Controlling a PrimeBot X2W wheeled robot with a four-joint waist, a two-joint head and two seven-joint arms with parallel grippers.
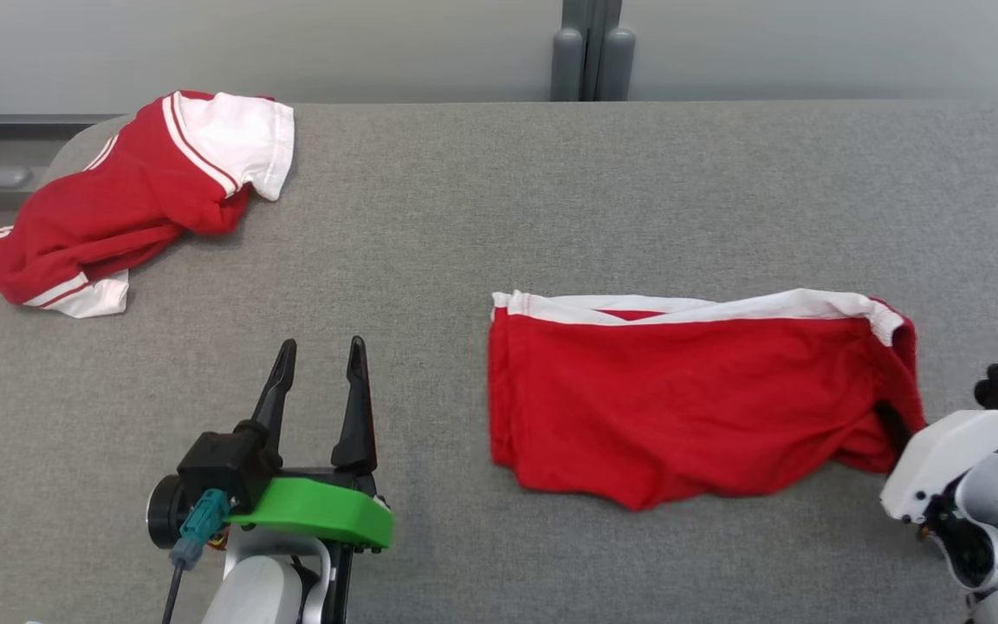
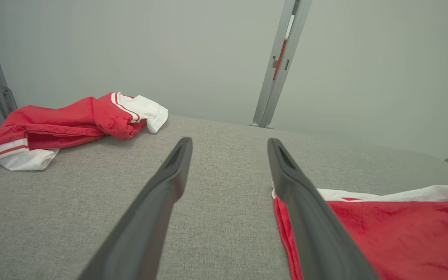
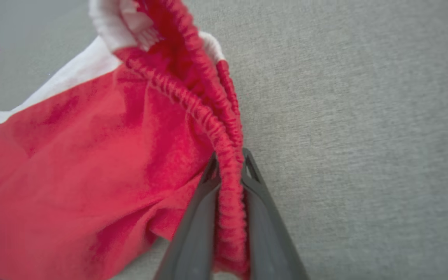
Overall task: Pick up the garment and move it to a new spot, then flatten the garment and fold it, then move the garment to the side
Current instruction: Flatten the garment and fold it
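Red elastic waistband [image 3: 208, 124] sits pinched between the closed jaws of the right gripper [image 3: 230, 161], which grips the 3 o'clock end of the red shorts with white trim [image 1: 681, 407]. The shorts lie folded in half but rumpled toward 4 o'clock on the grey fabric-covered table [image 1: 551, 191]. At 7 o'clock the left gripper [image 1: 321, 347] has its jaws well apart and empty. A crumpled red-and-white shirt [image 1: 135, 199] rests at 10 o'clock. My guess: folding is under way, with moving aside left to do
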